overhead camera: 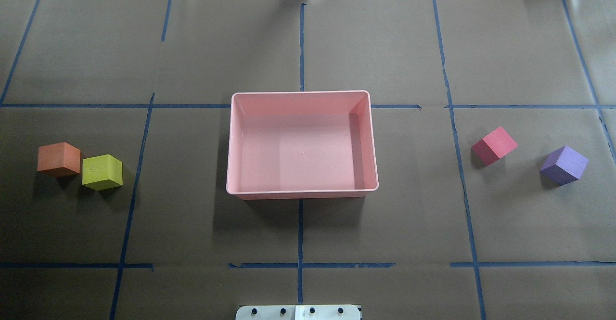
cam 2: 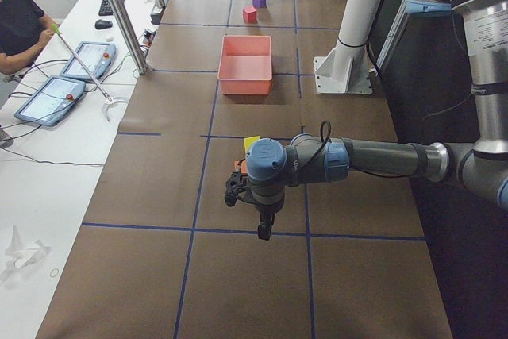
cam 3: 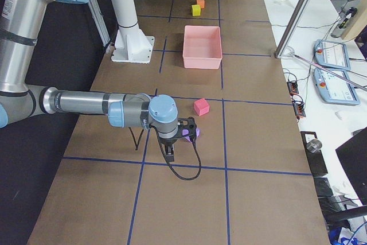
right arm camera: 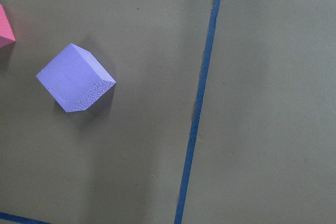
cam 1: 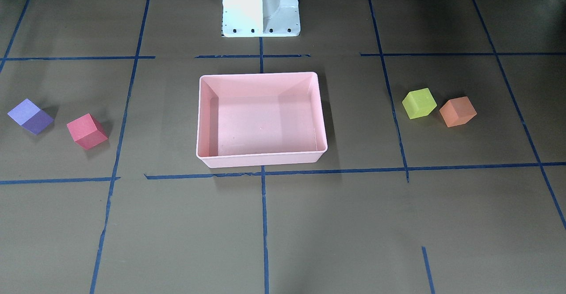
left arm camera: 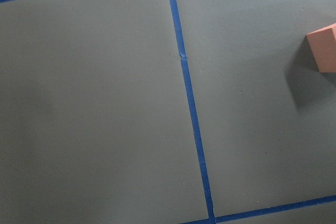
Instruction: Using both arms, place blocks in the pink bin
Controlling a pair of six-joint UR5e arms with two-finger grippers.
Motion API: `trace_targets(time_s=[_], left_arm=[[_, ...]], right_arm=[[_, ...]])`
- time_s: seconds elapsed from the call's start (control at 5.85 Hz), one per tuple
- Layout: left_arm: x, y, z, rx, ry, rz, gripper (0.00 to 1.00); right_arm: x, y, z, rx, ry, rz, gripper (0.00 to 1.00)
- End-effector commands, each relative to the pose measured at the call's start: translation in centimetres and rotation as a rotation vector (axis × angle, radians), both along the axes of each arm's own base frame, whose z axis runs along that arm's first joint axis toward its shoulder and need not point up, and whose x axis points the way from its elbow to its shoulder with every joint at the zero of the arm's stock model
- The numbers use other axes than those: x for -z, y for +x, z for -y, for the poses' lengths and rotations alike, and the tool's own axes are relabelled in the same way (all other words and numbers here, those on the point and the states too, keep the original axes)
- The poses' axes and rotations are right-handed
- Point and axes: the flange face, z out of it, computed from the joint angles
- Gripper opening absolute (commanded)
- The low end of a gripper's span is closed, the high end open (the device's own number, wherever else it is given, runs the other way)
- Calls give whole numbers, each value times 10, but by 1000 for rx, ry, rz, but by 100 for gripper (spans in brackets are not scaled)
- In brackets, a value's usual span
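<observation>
front-facing view: the pink bin (cam 1: 261,76) sits mid-table, its whole floor in sight, a little way in front of my white pedestal base (cam 1: 261,6). on my right side, the purple block (cam 1: 30,116) and the red block (cam 1: 87,131) lie on the brown table (cam 1: 309,223), near each other but apart. on my left side, the yellow-green block (cam 1: 418,103) and the orange block (cam 1: 457,111) lie just beside each other.

overhead view: the same layout, with all four blocks outside the bin and blue tape lines (overhead camera: 300,233) crossing the table.

left side view: my left gripper (cam 2: 265,234) hangs above the table near the orange and yellow-green blocks, fingers pointing down. i cannot tell if they are spread or pressed together.

right side view: my right gripper (cam 3: 170,154) hangs close to the purple block. again, i cannot tell its state.

left wrist view: the orange block shows at the right edge, resting on the table.

right wrist view: the purple block lies at the left, with a sliver of the red block at the left edge.
</observation>
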Motion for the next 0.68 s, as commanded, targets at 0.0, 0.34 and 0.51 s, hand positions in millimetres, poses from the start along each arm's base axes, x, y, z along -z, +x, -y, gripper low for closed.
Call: trace_targets(time_s=[0.0, 0.34, 0.51], left_arm=[[6, 3, 3, -12, 17, 0, 100], [2, 3, 2, -11, 13, 0, 100], [-2, 3, 2, -10, 4, -1, 100]], right_arm=[[-9, 0, -10, 8, -19, -1, 100], [-11, 3, -15, -1, -23, -1, 100], [-10, 2, -17, -3, -24, 13, 100]])
